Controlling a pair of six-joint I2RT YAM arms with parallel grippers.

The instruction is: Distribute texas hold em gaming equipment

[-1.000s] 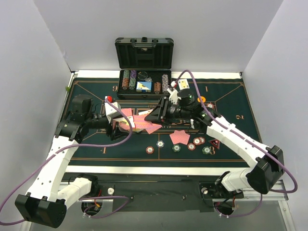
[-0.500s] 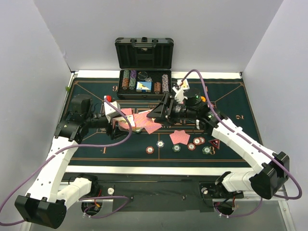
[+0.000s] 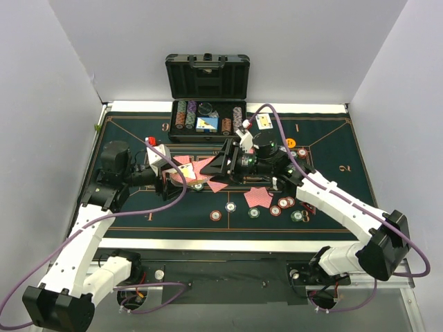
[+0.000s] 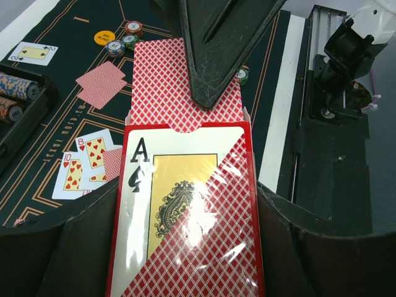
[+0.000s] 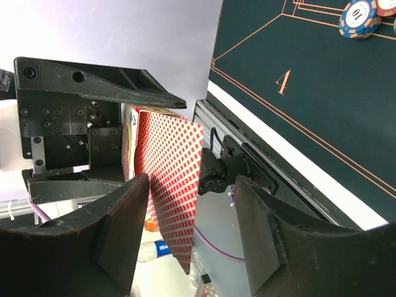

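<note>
The right gripper (image 5: pixel 192 207) had swung left to meet the left gripper (image 4: pixel 185 260), which clamped a glossy, cellophane-wrapped card box (image 4: pixel 185 204). Its matte black jaws stood apart astride the protruding red lattice-backed playing cards (image 4: pixel 162 86), so it looked ready to draw one for dealing.

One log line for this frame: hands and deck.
left hand: shut on card box | right hand: open, straddling red-backed cards sticking out of box | cards not yet pulled free
</note>
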